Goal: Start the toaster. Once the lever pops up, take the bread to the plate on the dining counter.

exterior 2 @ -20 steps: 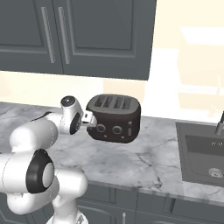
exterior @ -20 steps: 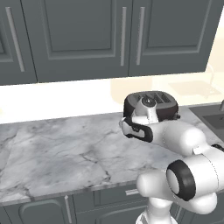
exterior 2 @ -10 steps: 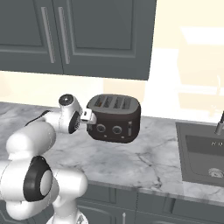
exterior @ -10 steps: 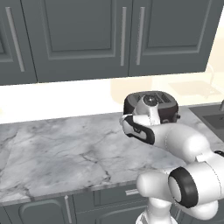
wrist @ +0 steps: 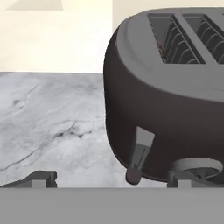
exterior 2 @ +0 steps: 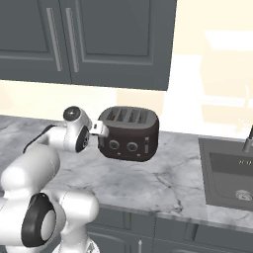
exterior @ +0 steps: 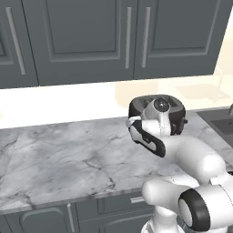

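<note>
The dark brown toaster (exterior 2: 131,134) stands on the marble worktop, its slots on top and two round knobs on its front face. My gripper (exterior 2: 100,128) is at the toaster's left end, open, with nothing between its fingers. In the hand view the toaster (wrist: 175,100) is very close, and its lever (wrist: 140,154) slants down the end face just above my gripper (wrist: 111,179), between the two fingertips. A brownish sliver, which may be the bread, shows in the nearest slot (wrist: 163,43). The plate and the dining counter are out of view.
The grey marble worktop (exterior: 68,154) stretches left of the toaster. Dark wall cabinets (exterior 2: 99,39) hang above it. A sink (exterior 2: 230,173) with a faucet (exterior 2: 247,141) is set into the worktop to the right. My arm's wrist hides much of the toaster (exterior: 136,103) in the left base view.
The hand has crept a little up and back, away from the toaster's left end. The toaster has not moved and the gripper has stayed open.
</note>
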